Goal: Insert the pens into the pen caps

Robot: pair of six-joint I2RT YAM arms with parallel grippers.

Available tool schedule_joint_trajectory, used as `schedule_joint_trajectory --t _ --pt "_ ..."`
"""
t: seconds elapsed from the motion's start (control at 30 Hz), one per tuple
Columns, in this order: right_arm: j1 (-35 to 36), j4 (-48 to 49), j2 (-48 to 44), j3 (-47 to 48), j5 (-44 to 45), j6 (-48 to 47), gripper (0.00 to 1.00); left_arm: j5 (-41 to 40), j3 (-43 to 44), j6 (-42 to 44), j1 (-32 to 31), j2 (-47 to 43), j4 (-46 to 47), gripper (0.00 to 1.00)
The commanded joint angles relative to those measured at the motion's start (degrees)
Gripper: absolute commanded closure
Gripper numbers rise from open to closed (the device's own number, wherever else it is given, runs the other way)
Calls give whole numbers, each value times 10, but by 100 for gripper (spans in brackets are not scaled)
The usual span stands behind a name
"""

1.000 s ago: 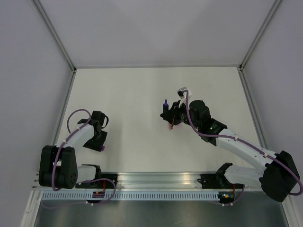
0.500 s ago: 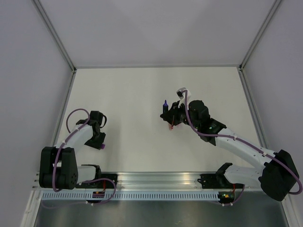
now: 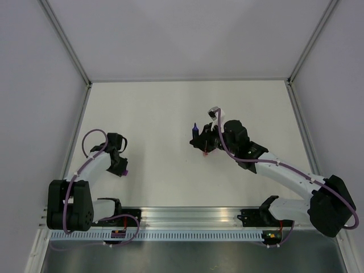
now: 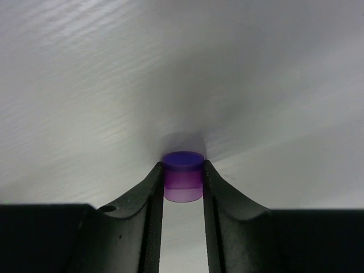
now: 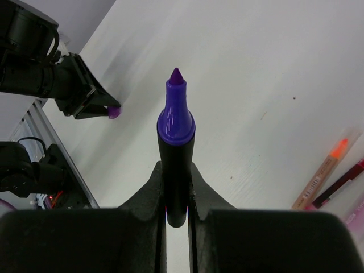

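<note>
Left tool [image 4: 182,170] was clamped on the light purple cap [image 4: 182,185]: both fingers [image 4: 152,190] touched its sides and the cap sat right at the fingertips, its darker top face poking just past them. The cap's far end was close over the worktop [image 4: 85,85] with a soft shadow under it; could not tell if it touched. In the right wrist view the same cap [image 5: 114,112] showed as a small purple dot at the very tip of the left tool [image 5: 99,105]. Right tool [image 5: 176,170] was clamped on the navy-purple pen [image 5: 176,133], barrel gripped between the fingers crosswise to them. The purple collar and pointed nib stuck out well above the fingertips, uncapped. The nib aimed roughly upward, and pen and cap were well apart. From the top camera the left tool [image 3: 119,165] sat low by its own base, the right tool [image 3: 200,136] near mid-worktop. The pink-red pen [image 5: 341,183] lay flat on the worktop off to the right tool's right, just beside an orange-tipped pen [image 5: 321,173], neither gripped. Pink cap not made out.
</note>
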Motion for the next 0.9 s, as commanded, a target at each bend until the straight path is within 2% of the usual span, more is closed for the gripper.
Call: schedule_joint_trajectory --t 0.0,0.17,0.37,0.57,0.73,0.87 --pt "-1 57 25 2 -70 4 100 112 -33 66 -1 -1 116 98" --pt "19 79 65 14 -110 5 100 158 -9 120 -11 -99 177 98" --pt "91 74 101 39 -97 -26 100 204 9 145 -57 -219 320 98" --pt "113 101 131 42 -105 -20 100 207 42 186 -120 -224 393 98" --pt "116 104 139 43 -108 -19 100 175 48 201 -199 -192 414 98" --pt "115 99 153 47 -109 -21 100 179 46 204 -233 -189 439 98"
